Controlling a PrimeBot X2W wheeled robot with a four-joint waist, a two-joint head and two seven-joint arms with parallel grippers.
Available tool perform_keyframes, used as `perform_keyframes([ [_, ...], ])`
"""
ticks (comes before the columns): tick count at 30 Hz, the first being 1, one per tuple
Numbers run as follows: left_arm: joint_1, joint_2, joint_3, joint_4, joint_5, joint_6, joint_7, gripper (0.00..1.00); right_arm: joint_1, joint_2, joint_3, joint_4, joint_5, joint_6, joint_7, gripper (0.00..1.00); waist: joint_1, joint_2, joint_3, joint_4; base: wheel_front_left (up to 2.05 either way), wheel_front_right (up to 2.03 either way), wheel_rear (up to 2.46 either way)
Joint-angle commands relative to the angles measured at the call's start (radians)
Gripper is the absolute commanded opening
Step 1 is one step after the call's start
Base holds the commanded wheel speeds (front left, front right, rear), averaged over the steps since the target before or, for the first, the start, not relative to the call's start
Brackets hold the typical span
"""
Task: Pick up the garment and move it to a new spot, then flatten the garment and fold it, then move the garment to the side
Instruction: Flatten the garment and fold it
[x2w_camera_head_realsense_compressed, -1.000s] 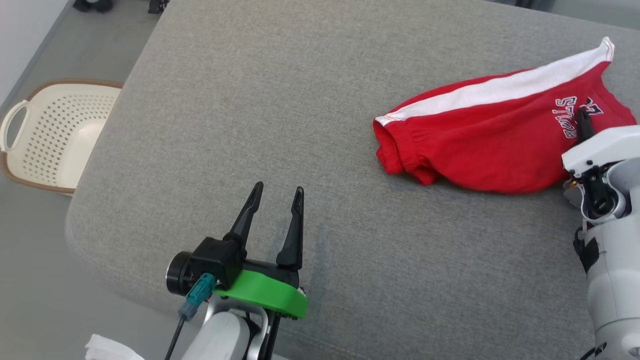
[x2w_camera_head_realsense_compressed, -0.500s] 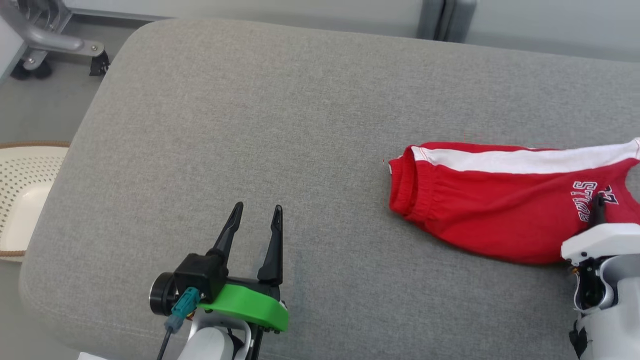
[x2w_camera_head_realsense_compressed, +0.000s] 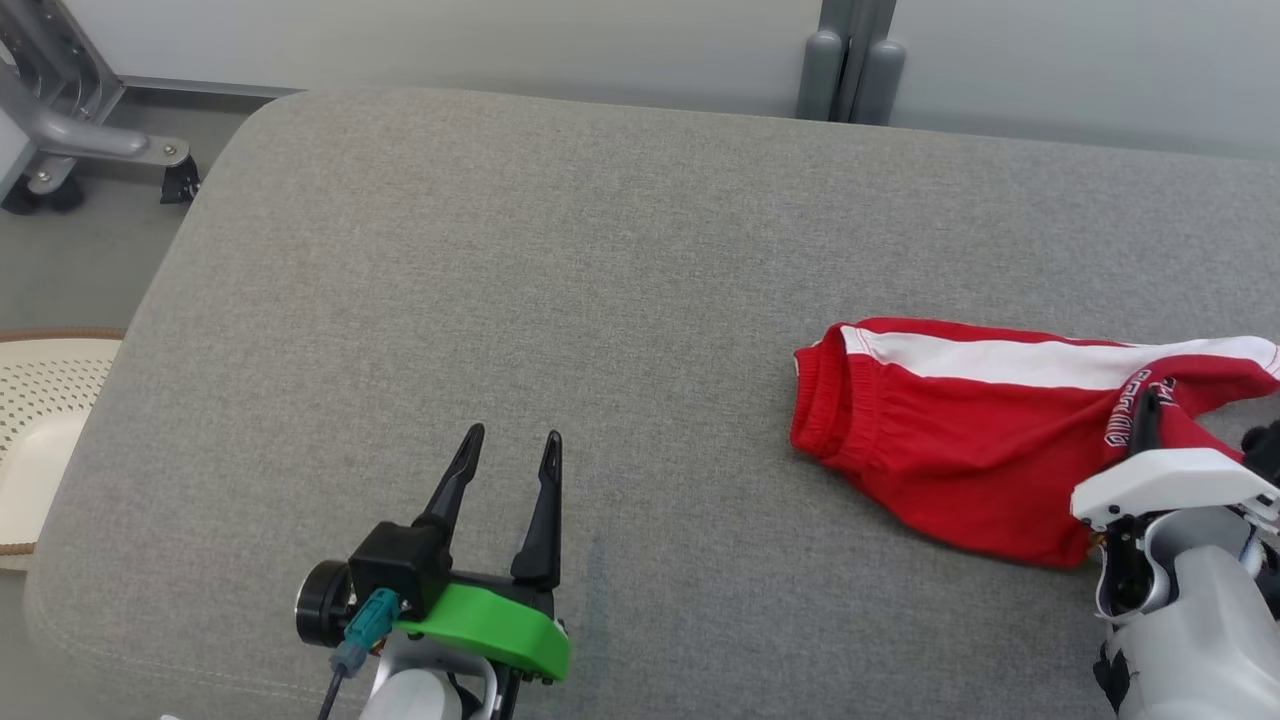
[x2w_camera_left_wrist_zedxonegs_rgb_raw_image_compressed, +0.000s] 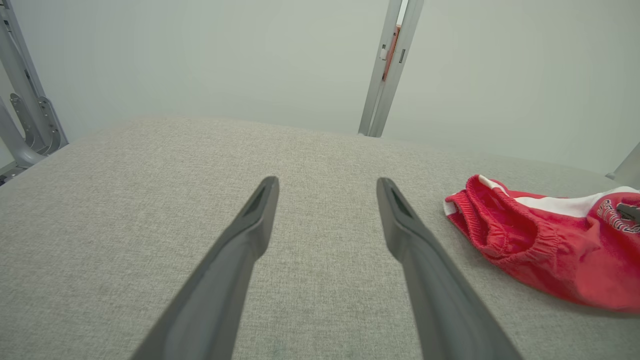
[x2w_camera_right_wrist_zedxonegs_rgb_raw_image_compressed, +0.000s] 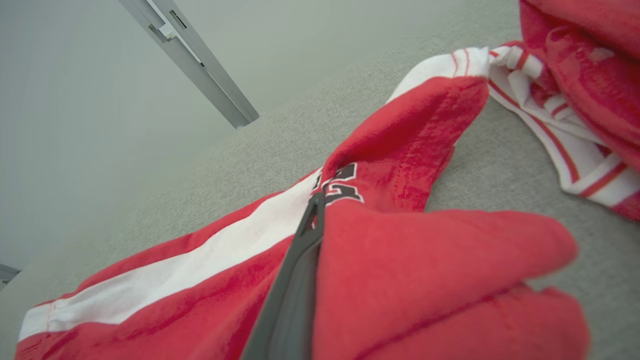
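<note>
The right gripper's fingers (x2w_camera_head_realsense_compressed: 1145, 425) are clamped together on a fold of the red jersey garment with a white side stripe (x2w_camera_head_realsense_compressed: 930, 460), at the right edge of the head view. In the right wrist view one dark finger (x2w_camera_right_wrist_zedxonegs_rgb_raw_image_compressed: 300, 260) runs up over the soft, slightly fuzzy cloth (x2w_camera_right_wrist_zedxonegs_rgb_raw_image_compressed: 425, 260), its tip beside black-and-white lettering. That view also shows ribbed white-and-red striped trim in the upper right corner.

The left gripper's fingers (x2w_camera_head_realsense_compressed: 514, 436) stand apart with nothing between them, low and left of centre in the head view. They hang over the grey woven padded surface (x2w_camera_head_realsense_compressed: 600, 250), well apart from the garment.

The garment lies on the surface with its long axis across the frame. Its gathered elastic opening points left and the stripe runs along its upper edge. The left wrist view (x2w_camera_left_wrist_zedxonegs_rgb_raw_image_compressed: 327, 182) shows that puckered opening (x2w_camera_left_wrist_zedxonegs_rgb_raw_image_compressed: 550, 250) on its right side.

A cream perforated plastic basket (x2w_camera_head_realsense_compressed: 40, 420) sits at the head view's left edge.
</note>
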Motion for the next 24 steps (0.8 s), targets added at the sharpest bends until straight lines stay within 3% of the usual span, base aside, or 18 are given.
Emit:
perform_keyframes([
  [1,0.011,0.003,0.005,0.003,0.010,-0.004,-0.003,1.00,-0.016,-0.003,0.028,-0.006,0.007,0.000,-0.012,0.00,0.0000,0.0000,-0.004,0.003,0.00,0.00,0.00],
  [17,0.036,0.003,0.024,0.022,0.019,-0.021,-0.003,1.00,0.099,-0.004,0.465,-0.184,0.195,0.000,-0.048,0.00,0.0000,0.0000,-0.061,0.031,0.00,0.00,0.00],
  [24,0.047,0.003,0.033,0.020,0.025,-0.027,-0.003,1.00,0.139,-0.004,0.525,-0.181,0.164,0.000,-0.052,0.00,0.0000,0.0000,-0.069,0.044,0.00,0.00,0.00],
])
